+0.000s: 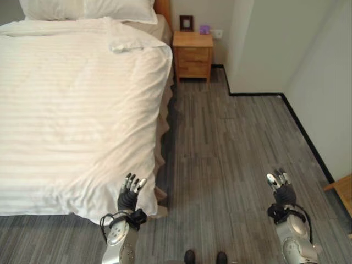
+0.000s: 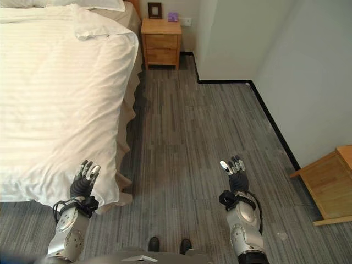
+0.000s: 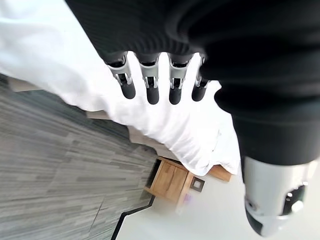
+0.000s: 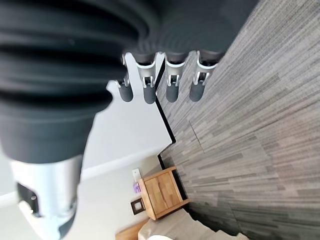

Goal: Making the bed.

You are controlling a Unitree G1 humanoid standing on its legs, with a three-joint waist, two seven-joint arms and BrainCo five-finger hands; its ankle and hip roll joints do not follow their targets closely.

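A white striped duvet (image 1: 77,110) covers the bed (image 1: 163,31) on the left, hanging over the foot and the right side. A folded-back corner (image 1: 129,44) lies near the pillows (image 1: 88,9) at the head. My left hand (image 1: 131,193) hovers at the duvet's foot corner with its fingers (image 3: 152,85) straight and nothing in them. My right hand (image 1: 281,186) is held over the grey floor to the right, open too, its fingers (image 4: 171,85) holding nothing.
A wooden nightstand (image 1: 192,52) with a small frame stands at the head of the bed by the wall. A white wall corner (image 1: 258,49) juts in at the right. Another wooden piece (image 2: 330,184) sits at the far right. Grey plank floor (image 1: 231,143) runs alongside the bed.
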